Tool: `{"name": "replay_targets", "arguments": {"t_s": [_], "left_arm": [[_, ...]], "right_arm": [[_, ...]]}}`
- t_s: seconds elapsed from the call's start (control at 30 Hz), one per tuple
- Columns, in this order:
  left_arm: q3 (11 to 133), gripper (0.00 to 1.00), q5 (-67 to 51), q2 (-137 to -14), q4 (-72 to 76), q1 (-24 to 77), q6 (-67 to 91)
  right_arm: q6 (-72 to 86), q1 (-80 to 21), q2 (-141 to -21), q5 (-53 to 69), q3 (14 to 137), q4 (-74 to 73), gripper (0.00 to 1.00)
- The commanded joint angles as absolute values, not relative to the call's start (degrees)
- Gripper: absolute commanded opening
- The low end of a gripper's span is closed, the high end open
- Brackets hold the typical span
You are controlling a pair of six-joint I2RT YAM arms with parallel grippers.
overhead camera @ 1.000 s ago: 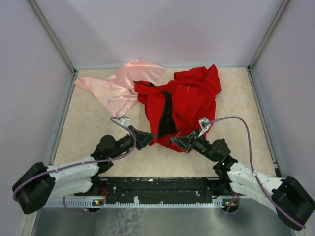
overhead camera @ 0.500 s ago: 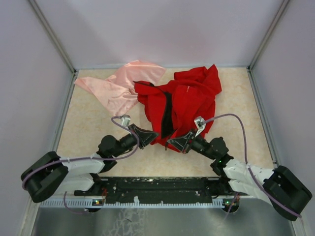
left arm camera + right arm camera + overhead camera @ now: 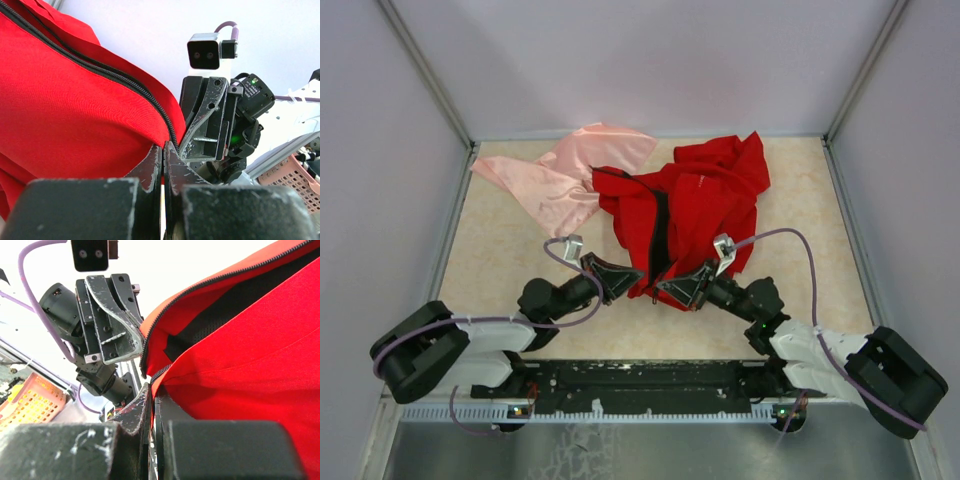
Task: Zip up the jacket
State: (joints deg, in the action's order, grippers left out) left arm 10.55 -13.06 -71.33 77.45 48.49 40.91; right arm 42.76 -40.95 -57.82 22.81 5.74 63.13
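Jacket (image 3: 705,195) hem by the zipper (image 3: 100,72) sits pinched in your left fingers (image 3: 148,172) and right fingers (image 3: 137,412), both clamped shut.

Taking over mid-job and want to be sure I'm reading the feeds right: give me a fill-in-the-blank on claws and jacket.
1. The left claw is ___ on the jacket's near edge.
2. The right claw pinches the ___ too.
3. The zipper is ___, black lining showing.
4. The pink cloth lies on the jacket's ___.
Missing: shut; jacket; open; left.
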Motion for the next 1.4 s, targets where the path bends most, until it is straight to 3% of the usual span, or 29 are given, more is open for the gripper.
{"name": "replay_targets", "arguments": {"t_s": [0.0,1.37], "left_arm": [[9.92,0.0,-15.01,-71.95,83.56,48.48,41.95],[10.37,0.0,-16.97,-75.04,85.6,48.47,42.98]], "right_arm": [[42.93,-40.63,-57.67,23.1,8.59,69.53,0.0],[44.18,-40.76,-60.63,22.5,8.35,74.44,0.0]]}}
